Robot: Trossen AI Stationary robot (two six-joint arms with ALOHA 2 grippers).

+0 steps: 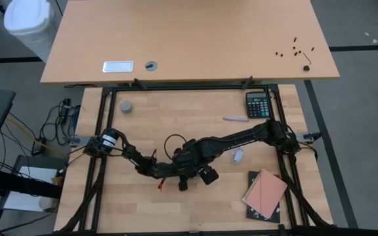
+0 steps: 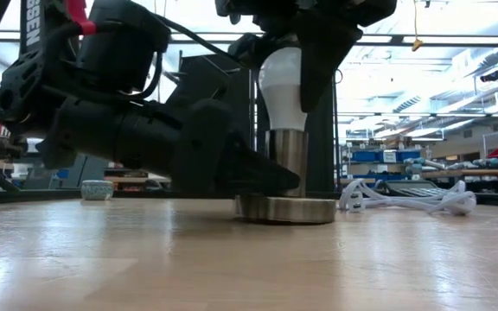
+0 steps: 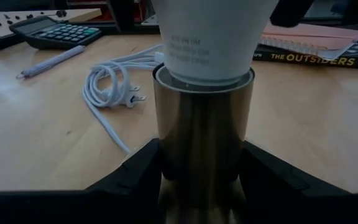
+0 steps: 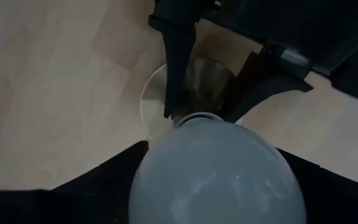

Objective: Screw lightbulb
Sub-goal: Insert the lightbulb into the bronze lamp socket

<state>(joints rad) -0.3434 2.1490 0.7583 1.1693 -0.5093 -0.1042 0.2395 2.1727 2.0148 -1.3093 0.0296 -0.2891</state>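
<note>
- Your lightbulb (image 2: pixel 282 82) stands upright in the metal socket (image 2: pixel 286 155), which sits on a round base (image 2: pixel 285 209) on the desk (image 2: pixel 232 259). It looks only partly in, so the job is likely not done.
- Your right gripper (image 4: pixel 213 180) comes from above, its jaws clenched on the fat white part of the bulb. Squeeze too hard and the glass could crack.
- Your left gripper (image 3: pixel 201 186) lies low on the desk, its jaws grasping the socket on both sides. If this hold slips, the socket will spin with the bulb and nothing gets tighter.
- If you tilt the bulb while turning, the grooves may catch crooked and jam.
- If you pull up while turning, the whole lamp could lift or tip over.
- The white cord (image 3: pixel 107 93) lies just beside the base. An arm could snag it and drag the lamp.
- The two arms are very close, so a big turn could bump one into the other.
</note>
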